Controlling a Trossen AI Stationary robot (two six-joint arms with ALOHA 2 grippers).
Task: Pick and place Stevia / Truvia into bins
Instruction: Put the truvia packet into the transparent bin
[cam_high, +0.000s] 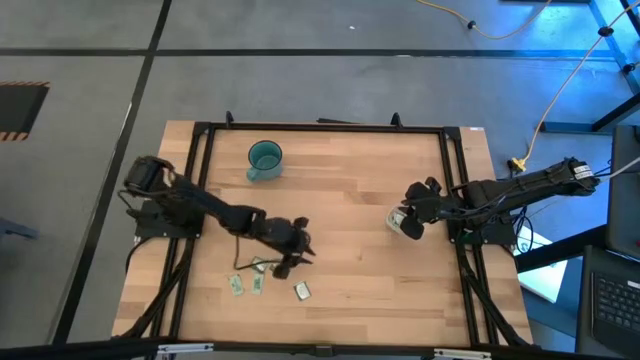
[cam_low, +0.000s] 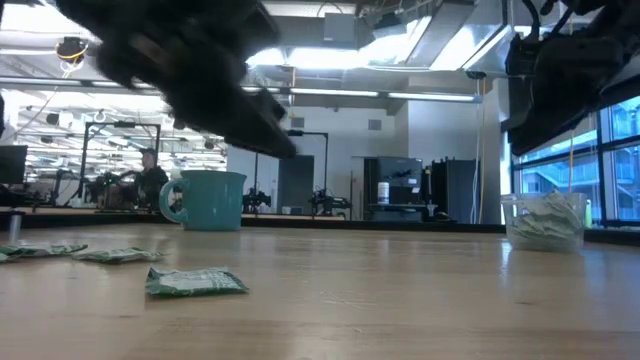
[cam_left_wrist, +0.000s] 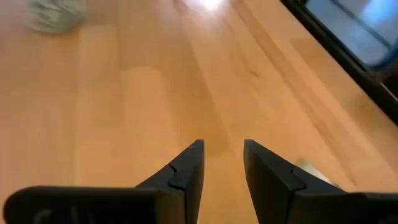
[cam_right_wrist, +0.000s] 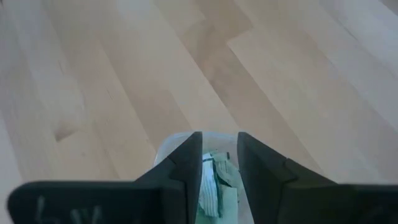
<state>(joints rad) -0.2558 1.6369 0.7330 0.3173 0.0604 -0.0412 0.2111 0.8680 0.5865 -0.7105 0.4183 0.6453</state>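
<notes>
Several Stevia / Truvia sachets (cam_high: 257, 285) lie flat on the wooden table near its front left; in the low view the nearest sachet (cam_low: 195, 283) is green and white. My left gripper (cam_high: 295, 255) hovers just beyond them, open, with nothing between its fingers (cam_left_wrist: 222, 155). The teal cup (cam_high: 265, 158) stands upright at the far left. The clear cup (cam_high: 403, 222) stands at the right with sachets (cam_right_wrist: 214, 180) inside. My right gripper (cam_right_wrist: 219, 149) hangs open straight above that cup, clear of it.
A black frame rail (cam_high: 455, 180) runs along the table's right and far sides. Bare wood lies between the two cups and in the table's middle (cam_high: 350, 200). One sachet (cam_high: 302, 291) lies a little apart, near the front edge.
</notes>
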